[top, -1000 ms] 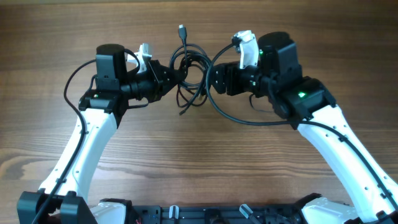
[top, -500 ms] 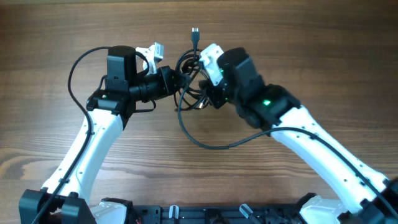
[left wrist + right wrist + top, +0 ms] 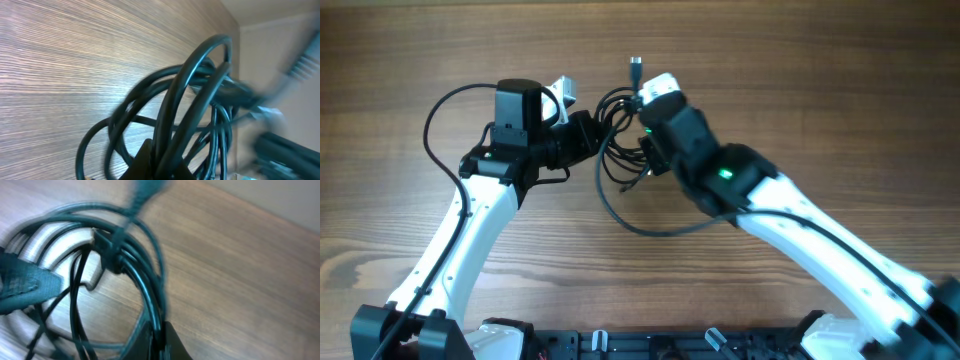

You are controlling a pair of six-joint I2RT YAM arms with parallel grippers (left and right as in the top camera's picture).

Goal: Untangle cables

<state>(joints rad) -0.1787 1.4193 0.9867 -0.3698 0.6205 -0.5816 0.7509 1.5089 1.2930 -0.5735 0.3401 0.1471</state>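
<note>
The cables [image 3: 620,120] are a tangle of thin black loops at the table's back middle. One plug end [image 3: 636,65] sticks out towards the far edge. My left gripper [image 3: 603,133] reaches in from the left and is shut on several strands. In the left wrist view the coil [image 3: 195,95] rises from between its closed fingers [image 3: 145,162]. My right gripper [image 3: 645,152] comes in from the right, angled over the bundle. In the right wrist view it [image 3: 159,339] is shut on one strand of the cables [image 3: 150,275].
The right arm's own thicker black wire [image 3: 650,228] hangs in a loop in the air, over the tangle and the arm. The left arm's wire [image 3: 433,125] arcs out to the left. A white wrist-camera mount [image 3: 658,86] sits just right of the plug.
The right arm swung left over the tangle and its jaws closed on a strand. The left gripper stayed shut on the bundle and sank slightly with it.
</note>
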